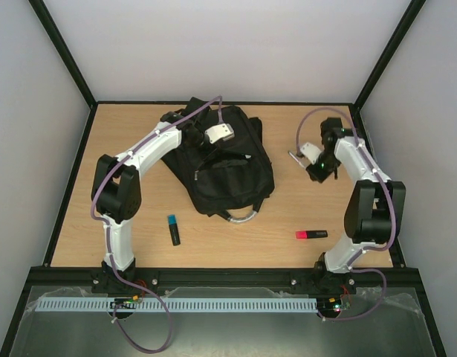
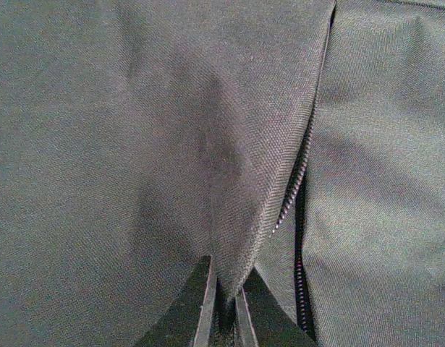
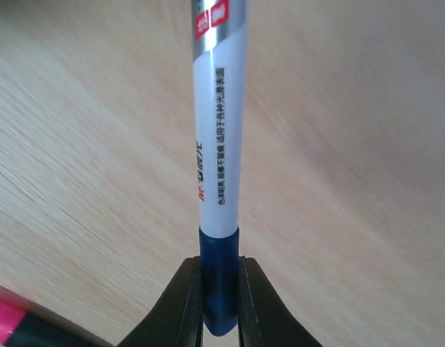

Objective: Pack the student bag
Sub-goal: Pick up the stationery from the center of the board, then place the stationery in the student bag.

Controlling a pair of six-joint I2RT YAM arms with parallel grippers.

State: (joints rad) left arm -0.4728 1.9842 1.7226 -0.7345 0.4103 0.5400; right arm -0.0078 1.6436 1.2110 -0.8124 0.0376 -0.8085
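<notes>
The student bag (image 1: 227, 172), a large black backpack, lies in the middle of the table with its grey loop handle (image 1: 243, 216) toward the arms. My left gripper (image 1: 210, 143) is over the bag's upper part. In the left wrist view it (image 2: 223, 307) is shut on a raised fold of the bag's black fabric (image 2: 236, 217), just left of an open zip (image 2: 298, 195). My right gripper (image 1: 297, 156) is right of the bag, above the wood. It (image 3: 221, 307) is shut on the dark blue end of a white marker (image 3: 218, 144), which points away from the jaws.
A black marker with a light blue cap (image 1: 173, 230) lies near the front left of the bag. A pink and black highlighter (image 1: 311, 234) lies at the front right, and its pink end (image 3: 3, 322) shows in the right wrist view. Black frame posts border the table.
</notes>
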